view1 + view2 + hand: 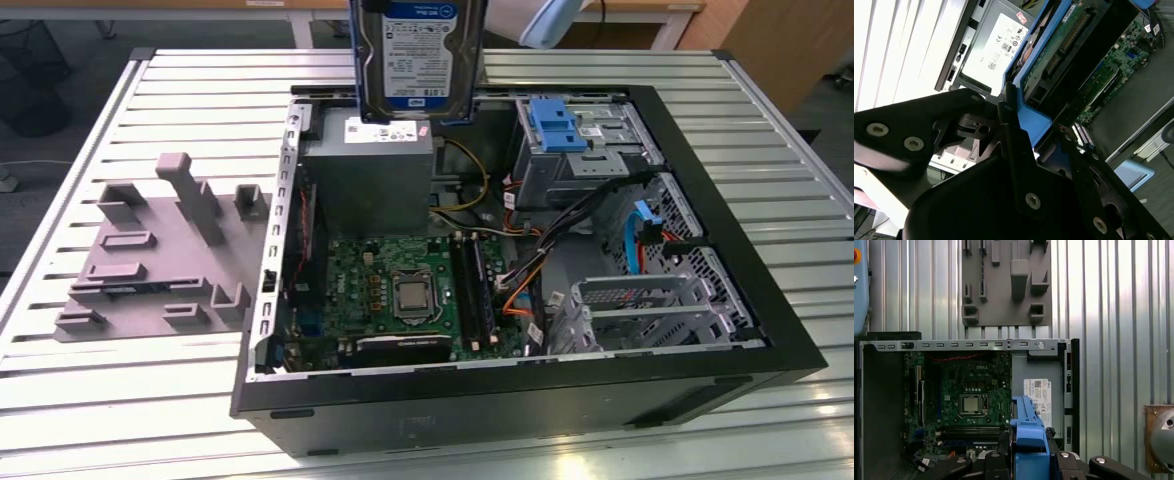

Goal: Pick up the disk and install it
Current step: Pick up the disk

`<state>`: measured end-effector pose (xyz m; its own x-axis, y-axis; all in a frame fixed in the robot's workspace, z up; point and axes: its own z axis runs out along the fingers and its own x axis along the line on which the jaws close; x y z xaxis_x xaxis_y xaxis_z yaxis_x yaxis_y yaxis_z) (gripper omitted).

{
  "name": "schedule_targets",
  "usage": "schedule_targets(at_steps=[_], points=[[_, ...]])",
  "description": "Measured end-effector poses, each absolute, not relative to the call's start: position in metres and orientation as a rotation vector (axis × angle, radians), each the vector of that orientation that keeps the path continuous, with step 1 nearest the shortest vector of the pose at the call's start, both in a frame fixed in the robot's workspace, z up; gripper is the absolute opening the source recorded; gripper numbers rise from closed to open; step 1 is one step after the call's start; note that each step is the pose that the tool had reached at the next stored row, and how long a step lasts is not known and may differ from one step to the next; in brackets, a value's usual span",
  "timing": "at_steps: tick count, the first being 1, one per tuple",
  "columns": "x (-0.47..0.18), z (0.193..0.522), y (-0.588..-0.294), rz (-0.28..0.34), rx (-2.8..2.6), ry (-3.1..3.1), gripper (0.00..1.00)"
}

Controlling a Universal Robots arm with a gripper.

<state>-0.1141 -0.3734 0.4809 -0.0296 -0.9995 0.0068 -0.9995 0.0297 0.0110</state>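
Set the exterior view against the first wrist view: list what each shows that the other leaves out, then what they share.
Exterior view: the disk with its label face out, hanging upright above the power supply; a drive bay with a blue bracket; a bare metal cage.
First wrist view: the gripper shut on the disk's blue frame, seen edge-on; a round metal part on a wooden block.
Both: the open computer case, its motherboard, the power supply, the grey fixture board and the slatted table.
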Motion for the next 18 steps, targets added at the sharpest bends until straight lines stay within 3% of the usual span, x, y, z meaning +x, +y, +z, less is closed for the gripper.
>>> schedule_targets(at_steps=[18], points=[[-0.090,0.481,-0.373,-0.005,2.179,-2.245,0.36]])
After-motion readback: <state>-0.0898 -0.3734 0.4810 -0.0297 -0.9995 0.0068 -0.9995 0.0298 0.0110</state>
